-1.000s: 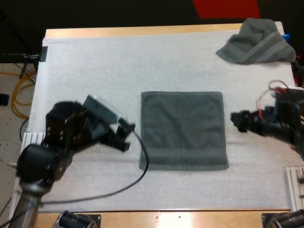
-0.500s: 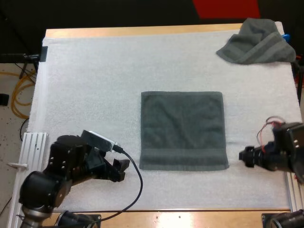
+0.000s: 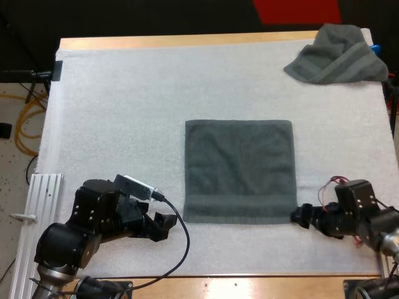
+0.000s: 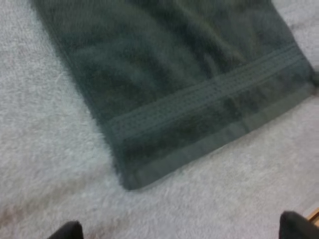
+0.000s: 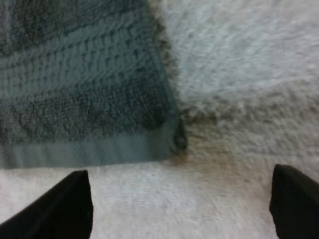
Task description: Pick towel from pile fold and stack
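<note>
A wooden tabletop (image 3: pixel 187 41) carries a white mat (image 3: pixel 112 99). At the mat's middle lies a flat, square dark grey-green towel (image 3: pixel 240 168). A crumpled dark grey-green towel (image 3: pixel 336 57) sits at the far right corner. The left jaws stand apart over the mat near the flat towel's near left corner, gripping nothing. The right jaws, also apart, sit just beside its near right corner, clear of the cloth.

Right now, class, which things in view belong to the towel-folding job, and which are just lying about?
Job in hand:
flat towel
crumpled towel
left tool, open
right tool, open

Lying about:
white mat
wooden table
metal rail
</note>
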